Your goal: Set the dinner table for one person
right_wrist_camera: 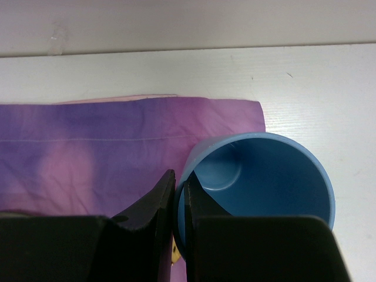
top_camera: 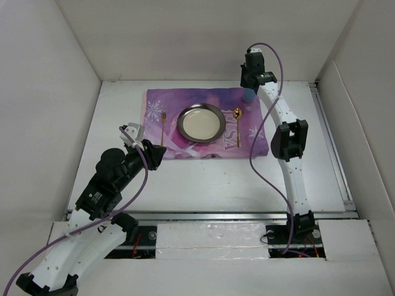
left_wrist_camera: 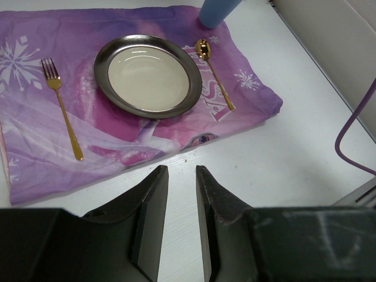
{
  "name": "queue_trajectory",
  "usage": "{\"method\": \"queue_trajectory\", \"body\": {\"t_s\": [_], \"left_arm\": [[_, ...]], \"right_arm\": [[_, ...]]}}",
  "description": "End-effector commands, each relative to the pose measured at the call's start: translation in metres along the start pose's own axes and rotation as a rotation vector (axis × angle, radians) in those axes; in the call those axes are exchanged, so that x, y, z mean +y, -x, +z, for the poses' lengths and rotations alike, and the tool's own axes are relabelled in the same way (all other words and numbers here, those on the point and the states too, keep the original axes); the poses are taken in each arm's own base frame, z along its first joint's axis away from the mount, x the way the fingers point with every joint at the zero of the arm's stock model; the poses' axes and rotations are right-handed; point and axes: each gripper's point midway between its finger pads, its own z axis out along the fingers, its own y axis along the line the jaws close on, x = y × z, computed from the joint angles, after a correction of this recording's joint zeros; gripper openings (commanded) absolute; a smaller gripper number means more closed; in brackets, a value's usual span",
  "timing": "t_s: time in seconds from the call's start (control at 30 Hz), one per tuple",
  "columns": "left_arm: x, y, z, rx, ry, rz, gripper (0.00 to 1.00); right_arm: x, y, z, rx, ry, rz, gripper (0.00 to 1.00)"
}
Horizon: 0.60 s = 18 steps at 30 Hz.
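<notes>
On the white dinner table (top_camera: 203, 179) lies a purple snowflake mat (top_camera: 160, 105) with a silver plate (top_camera: 201, 122) at its middle, a gold fork (top_camera: 163, 126) to its left and a gold spoon (top_camera: 238, 126) to its right. My right gripper (right_wrist_camera: 179, 194) is shut on the rim of a blue cup (right_wrist_camera: 264, 182), one finger inside and one outside, at the mat's far right corner (top_camera: 249, 95). My left gripper (left_wrist_camera: 179, 176) is open and empty, over bare table just in front of the mat (left_wrist_camera: 147, 135). Plate (left_wrist_camera: 148, 75), fork (left_wrist_camera: 61, 106), spoon (left_wrist_camera: 214, 73) and cup (left_wrist_camera: 214, 12) show in the left wrist view.
White walls enclose the table on the left, back and right. A silver rail (top_camera: 210, 216) runs along the near edge. A purple cable (top_camera: 259, 148) hangs beside the right arm.
</notes>
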Motion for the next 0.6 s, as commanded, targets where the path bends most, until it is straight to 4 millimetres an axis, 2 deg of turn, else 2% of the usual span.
{"method": "queue_trajectory", "body": {"t_s": [0.0, 0.1, 0.13, 0.2, 0.23, 0.3, 0.33, 0.37, 0.4, 0.43, 0.47, 0.57], "left_arm": [[0.002, 0.006, 0.005, -0.02, 0.01, 0.003, 0.23], [0.002, 0.006, 0.006, -0.019, 0.014, 0.004, 0.23], [0.003, 0.005, 0.006, -0.018, 0.019, 0.004, 0.23], [0.004, 0.005, 0.007, -0.014, 0.023, 0.003, 0.23], [0.004, 0.005, 0.007, -0.016, 0.024, 0.004, 0.23], [0.005, 0.007, 0.007, -0.02, 0.03, 0.004, 0.23], [0.006, 0.006, 0.008, -0.016, 0.033, 0.004, 0.23], [0.006, 0.005, 0.008, -0.012, 0.037, 0.004, 0.23], [0.007, 0.004, 0.009, -0.011, 0.037, 0.004, 0.23], [0.007, 0.003, 0.009, -0.006, 0.041, 0.004, 0.23], [0.007, 0.006, 0.009, -0.015, 0.044, 0.004, 0.25], [0.008, 0.004, 0.009, -0.007, 0.045, 0.004, 0.32]], "right_arm": [[0.003, 0.023, 0.011, -0.094, 0.008, 0.007, 0.0], [0.006, 0.015, 0.021, -0.084, 0.019, 0.015, 0.0], [0.0, 0.009, 0.026, -0.067, 0.013, 0.017, 0.03], [0.0, 0.006, 0.028, -0.068, 0.014, 0.021, 0.09], [0.0, 0.004, 0.028, -0.064, 0.014, 0.02, 0.19], [0.0, 0.003, 0.026, -0.062, 0.016, 0.019, 0.31], [-0.001, 0.003, 0.025, -0.065, 0.015, 0.02, 0.42], [-0.001, 0.003, 0.024, -0.065, 0.016, 0.02, 0.47], [0.006, 0.013, 0.016, -0.089, 0.033, 0.021, 0.51], [0.006, 0.017, 0.013, -0.096, 0.036, 0.024, 0.57], [0.006, 0.03, 0.002, -0.121, 0.039, 0.035, 0.61], [0.005, 0.049, -0.016, -0.168, 0.049, 0.044, 0.66]]}}
